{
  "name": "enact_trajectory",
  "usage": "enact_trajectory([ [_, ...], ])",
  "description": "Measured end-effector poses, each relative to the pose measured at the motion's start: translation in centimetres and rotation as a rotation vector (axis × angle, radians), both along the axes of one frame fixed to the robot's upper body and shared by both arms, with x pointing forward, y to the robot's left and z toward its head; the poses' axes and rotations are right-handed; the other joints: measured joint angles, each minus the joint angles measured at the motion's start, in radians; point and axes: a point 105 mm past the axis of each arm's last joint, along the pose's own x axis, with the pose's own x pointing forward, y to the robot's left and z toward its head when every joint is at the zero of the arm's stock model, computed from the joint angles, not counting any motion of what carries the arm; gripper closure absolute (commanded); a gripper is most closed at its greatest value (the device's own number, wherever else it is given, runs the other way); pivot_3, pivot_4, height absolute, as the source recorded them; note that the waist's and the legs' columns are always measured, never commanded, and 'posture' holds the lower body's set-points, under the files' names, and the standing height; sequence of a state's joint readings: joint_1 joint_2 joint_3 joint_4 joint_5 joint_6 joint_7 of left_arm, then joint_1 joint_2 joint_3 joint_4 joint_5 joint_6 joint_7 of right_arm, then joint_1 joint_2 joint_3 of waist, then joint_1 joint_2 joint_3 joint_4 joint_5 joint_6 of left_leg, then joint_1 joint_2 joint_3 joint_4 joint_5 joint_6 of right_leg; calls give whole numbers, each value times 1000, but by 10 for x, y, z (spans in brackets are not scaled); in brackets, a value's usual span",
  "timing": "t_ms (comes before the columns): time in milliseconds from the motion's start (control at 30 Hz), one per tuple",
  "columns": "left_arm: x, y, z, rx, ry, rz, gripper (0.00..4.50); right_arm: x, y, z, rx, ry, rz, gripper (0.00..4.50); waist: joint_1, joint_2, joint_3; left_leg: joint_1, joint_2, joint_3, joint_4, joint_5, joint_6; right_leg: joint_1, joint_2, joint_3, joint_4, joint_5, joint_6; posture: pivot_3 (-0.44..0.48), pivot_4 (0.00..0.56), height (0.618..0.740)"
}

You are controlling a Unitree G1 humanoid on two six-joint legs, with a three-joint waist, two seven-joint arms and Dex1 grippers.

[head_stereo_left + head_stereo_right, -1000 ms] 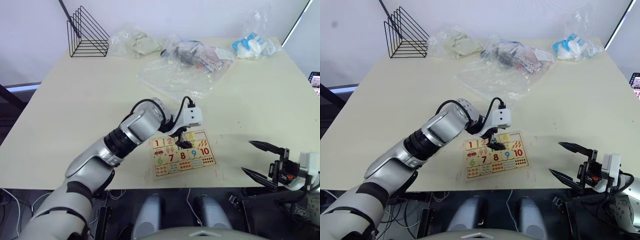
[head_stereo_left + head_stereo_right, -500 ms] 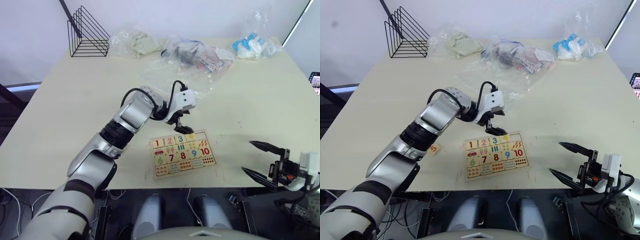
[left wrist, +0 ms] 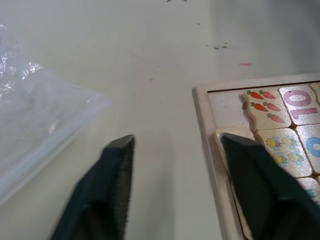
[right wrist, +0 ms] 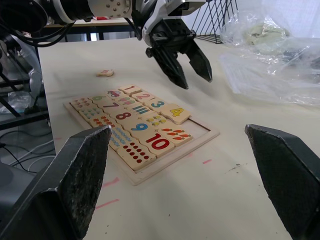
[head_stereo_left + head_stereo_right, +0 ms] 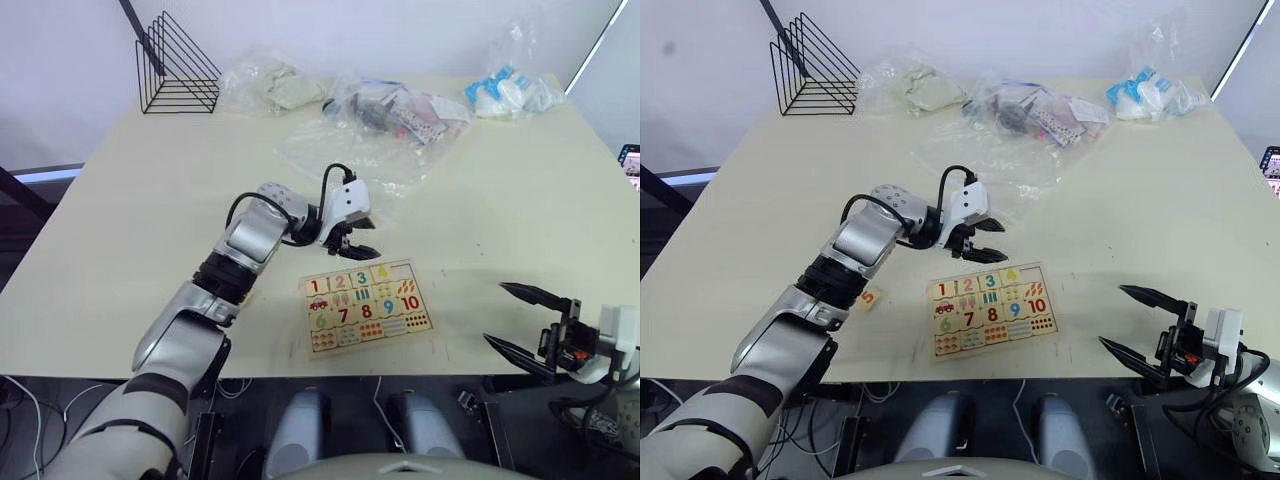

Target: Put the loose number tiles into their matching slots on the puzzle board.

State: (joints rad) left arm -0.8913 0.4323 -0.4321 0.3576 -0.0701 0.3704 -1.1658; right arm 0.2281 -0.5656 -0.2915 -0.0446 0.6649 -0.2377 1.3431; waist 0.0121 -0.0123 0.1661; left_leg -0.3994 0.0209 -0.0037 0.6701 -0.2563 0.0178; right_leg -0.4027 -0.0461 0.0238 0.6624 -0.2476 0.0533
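Observation:
The puzzle board [image 5: 366, 322] lies near the table's front edge. Number tiles 1 to 4 fill its top row, and the yellow 4 tile [image 5: 381, 273] looks slightly askew. The slot [image 4: 200, 128] at that row's right end is bare. One loose tile, an orange 5 [image 5: 869, 296], lies on the table left of the board. My left gripper [image 5: 978, 241] hovers just behind the board's far edge, open with nothing between its fingers [image 4: 172, 70]. My right gripper [image 5: 492, 312] hangs open over the table near its front edge, right of the board.
Crumpled clear plastic bags [image 5: 345, 150] lie just behind the left gripper. More bags [image 5: 395, 108] with contents sit along the far side. A black wire rack [image 5: 178, 65] stands at the far left corner. Bare tabletop surrounds the board.
The left gripper has lifted off the board's top row and drawn back toward the far left. The 4 tile now lies in the row. The right arm has stayed put.

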Motion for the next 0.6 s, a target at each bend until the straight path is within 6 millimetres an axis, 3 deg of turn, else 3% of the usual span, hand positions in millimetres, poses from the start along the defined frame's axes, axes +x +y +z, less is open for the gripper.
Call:
enact_trajectory([
  [33, 1, 0, -1, 3, -15, -8, 3376, 0, 0, 0, 0, 0, 0, 0, 0, 0, 0, 0, 0, 0, 0, 0, 0, 0, 0, 0, 0, 0, 0, 0, 150, 740],
  [100, 2, 1, -4, 13, -32, -26, 4267, 0, 0, 0, 0, 0, 0, 0, 0, 0, 0, 0, 0, 0, 0, 0, 0, 0, 0, 0, 0, 0, 0, 0, 150, 740],
  [133, 2, 2, -5, 17, -36, -32, 4399, 0, 0, 0, 0, 0, 0, 0, 0, 0, 0, 0, 0, 0, 0, 0, 0, 0, 0, 0, 0, 0, 0, 0, 150, 740],
  [600, -3, -11, -20, 39, -37, -124, 4399, -2, -1, -2, -4, 8, -3, 0, 0, 0, 0, 0, 0, 0, 0, 0, 0, 0, 0, 0, 0, 0, 0, 0, 150, 740],
])
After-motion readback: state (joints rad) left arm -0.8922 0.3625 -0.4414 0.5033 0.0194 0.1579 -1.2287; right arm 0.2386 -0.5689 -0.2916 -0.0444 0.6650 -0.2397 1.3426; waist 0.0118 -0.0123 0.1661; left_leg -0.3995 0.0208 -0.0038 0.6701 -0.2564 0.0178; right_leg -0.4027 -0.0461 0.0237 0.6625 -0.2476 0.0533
